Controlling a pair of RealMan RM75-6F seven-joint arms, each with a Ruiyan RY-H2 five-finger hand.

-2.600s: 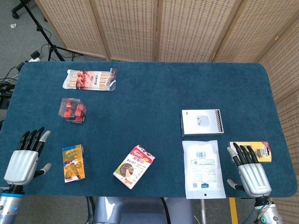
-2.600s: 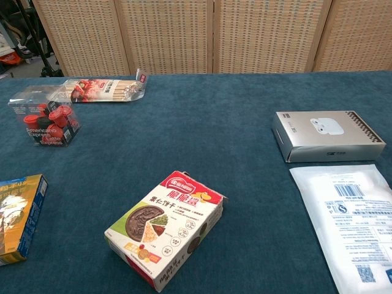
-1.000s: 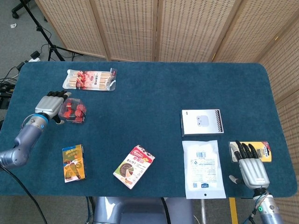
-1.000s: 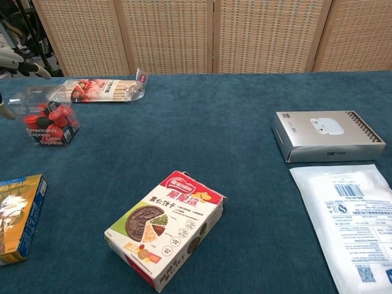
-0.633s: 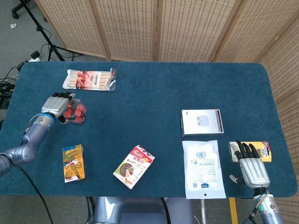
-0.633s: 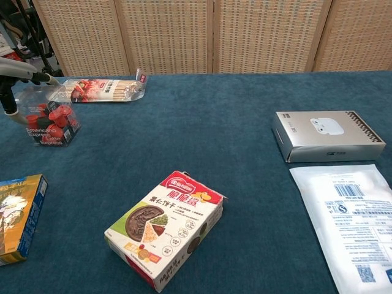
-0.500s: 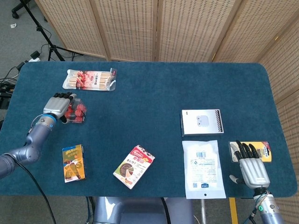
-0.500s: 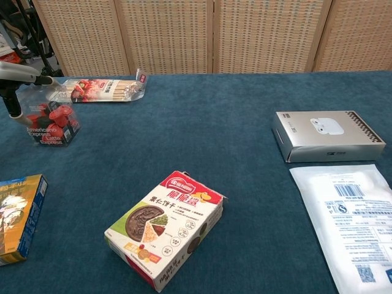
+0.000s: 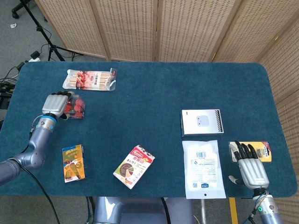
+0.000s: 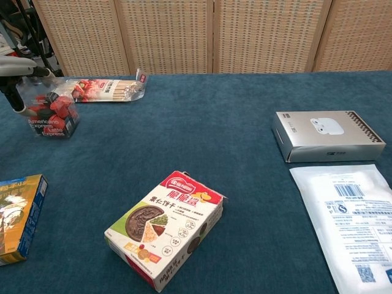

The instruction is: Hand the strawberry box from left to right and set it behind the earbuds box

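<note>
The strawberry box (image 9: 75,105), a clear case of red pieces, is at the table's left side, slightly tilted. My left hand (image 9: 54,103) grips it from its left side, fingers over the top. In the chest view the strawberry box (image 10: 52,115) sits at the far left, with the left hand (image 10: 18,66) partly cut off by the frame edge. The white earbuds box (image 9: 202,122) lies right of centre, also seen as the earbuds box (image 10: 327,135) in the chest view. My right hand (image 9: 252,169) rests near the front right edge, fingers stretched and apart, holding nothing.
A strawberry stick-snack pack (image 9: 91,79) lies behind the left hand. A yellow snack box (image 9: 73,162) and a biscuit box (image 9: 134,166) lie near the front. A white pouch (image 9: 202,168) lies in front of the earbuds box, and a yellow card pack (image 9: 260,151) by the right hand's fingertips.
My left hand travelled from the front left edge to the strawberry box and closed on it; the box has shifted slightly back and tilted. The right hand has barely moved.
</note>
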